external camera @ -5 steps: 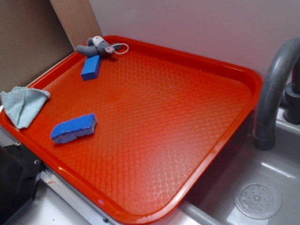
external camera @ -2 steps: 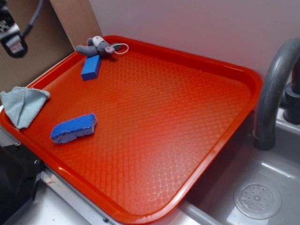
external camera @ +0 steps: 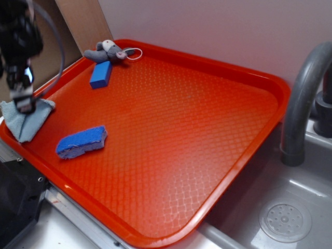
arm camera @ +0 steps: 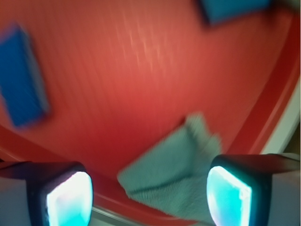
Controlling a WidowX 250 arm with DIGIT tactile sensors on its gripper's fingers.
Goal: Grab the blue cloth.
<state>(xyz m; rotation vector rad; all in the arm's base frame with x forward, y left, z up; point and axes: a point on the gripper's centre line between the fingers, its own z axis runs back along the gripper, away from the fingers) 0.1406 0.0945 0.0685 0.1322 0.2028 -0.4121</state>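
Blue cloth: judged light, limp, easily bunched; best pinched at its raised fold by the spread gripper above.

**Layout of tray and adjacent fixtures**

The tray lay beside the sink, with the faucet at its right edge. The cloth lay over the left rim. The sponge lay just right of the cloth. The block lay at the rear, touching the plush toy behind it. The gripper hung above the cloth, apparently without contact.
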